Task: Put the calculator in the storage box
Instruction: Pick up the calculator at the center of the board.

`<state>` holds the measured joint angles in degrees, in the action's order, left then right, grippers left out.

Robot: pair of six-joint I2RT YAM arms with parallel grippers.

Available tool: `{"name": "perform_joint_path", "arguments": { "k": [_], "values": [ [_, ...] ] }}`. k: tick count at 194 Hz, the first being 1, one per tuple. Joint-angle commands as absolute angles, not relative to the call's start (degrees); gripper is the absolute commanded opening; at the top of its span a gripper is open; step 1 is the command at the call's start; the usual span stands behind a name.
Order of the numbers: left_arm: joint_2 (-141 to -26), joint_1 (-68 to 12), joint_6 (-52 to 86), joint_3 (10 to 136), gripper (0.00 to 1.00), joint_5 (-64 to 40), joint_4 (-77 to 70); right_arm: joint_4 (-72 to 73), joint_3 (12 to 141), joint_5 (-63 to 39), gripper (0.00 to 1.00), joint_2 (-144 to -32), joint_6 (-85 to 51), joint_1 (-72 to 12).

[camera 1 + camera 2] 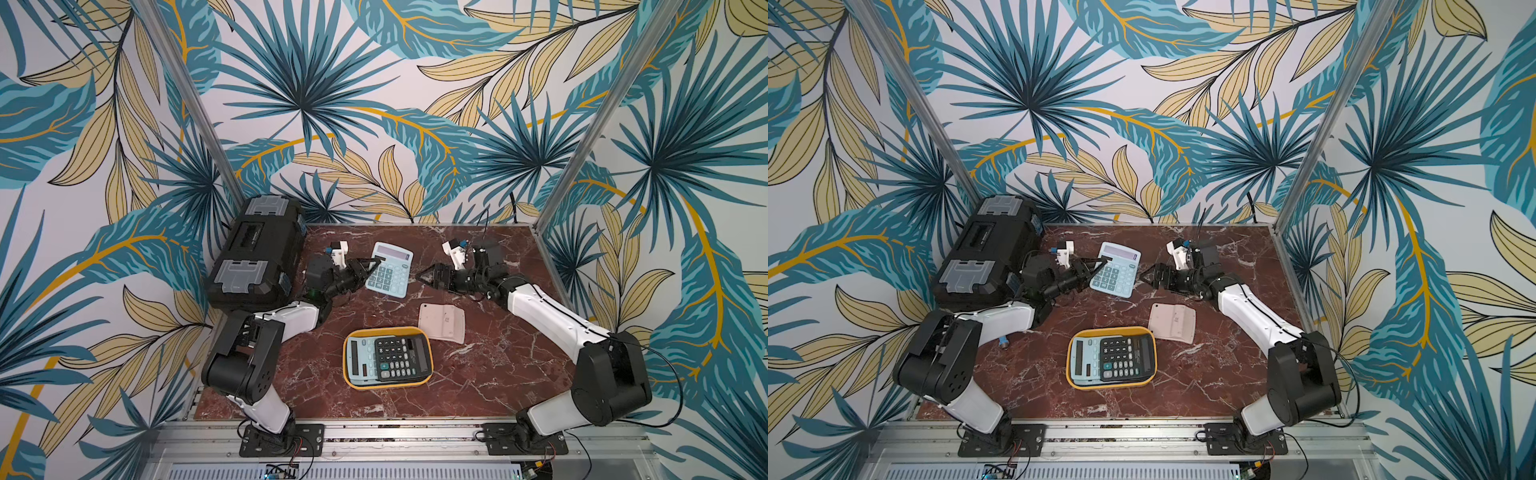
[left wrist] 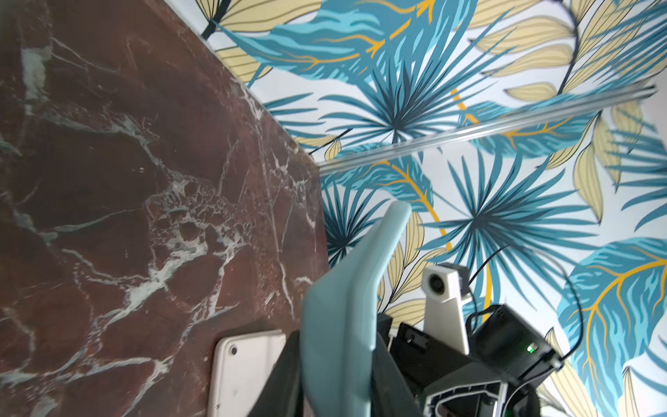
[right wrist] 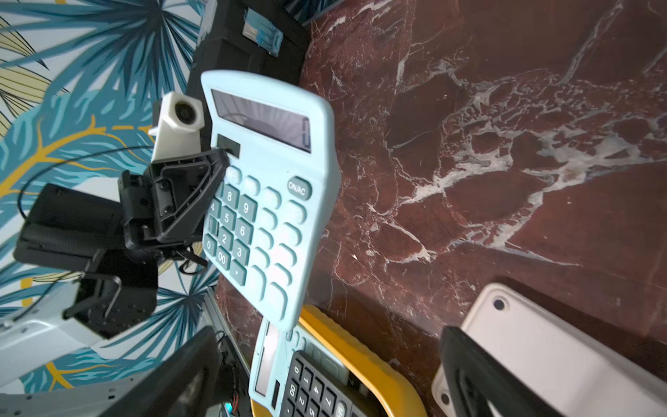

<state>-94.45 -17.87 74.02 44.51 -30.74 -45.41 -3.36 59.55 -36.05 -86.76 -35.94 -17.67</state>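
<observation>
Our left gripper point(image 1: 375, 263) is clamped on 1 side edge of the blue calculator point(image 1: 392, 272), held tilted over the far table point(image 1: 498, 374). Our right gripper point(image 1: 419, 275) gapes empty beside it. It looks light, stiff and slick, so we judge it may pivot. The yellow storage box point(image 1: 386, 386) holds 2 calculators point(image 1: 401, 357), leaving little room. A pale case point(image 1: 442, 322) lies just beside.

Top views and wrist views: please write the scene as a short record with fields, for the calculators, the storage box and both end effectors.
left end effector: shut on the edge of a light blue calculator, held tilted above the table
right end effector: open, beside that calculator, not touching
storage box: yellow, holds a blue calculator with a black calculator partly on top
beside box: pale flat device, back up
far left: black toolbox, closed
</observation>
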Motion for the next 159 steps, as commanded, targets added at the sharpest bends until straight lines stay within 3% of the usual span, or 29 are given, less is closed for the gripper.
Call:
{"name": "perform_joint_path", "arguments": {
  "k": [1, 57, 133, 159],
  "values": [
    [-92.72, -21.06, 82.99, 41.12, 0.11, -16.53, -61.90, 17.70, 54.51, -35.92, 1.00, -85.35, -49.70, -18.89],
    [-93.87, -28.31, 86.05, 36.18, 0.10, 1.11, -73.42, 38.81, 45.88, -26.89, 0.99, -84.94, -63.27, -25.21],
    [-96.27, -35.27, 88.67, 33.18, 0.10, 13.97, -80.62, 52.37, 42.22, -15.63, 0.76, -86.15, -67.94, -32.78],
    [-96.09, -36.38, 89.57, 33.13, 0.09, 16.11, -80.68, 55.88, 39.44, -10.59, 0.75, -85.88, -68.17, -35.63]
  ]
}}
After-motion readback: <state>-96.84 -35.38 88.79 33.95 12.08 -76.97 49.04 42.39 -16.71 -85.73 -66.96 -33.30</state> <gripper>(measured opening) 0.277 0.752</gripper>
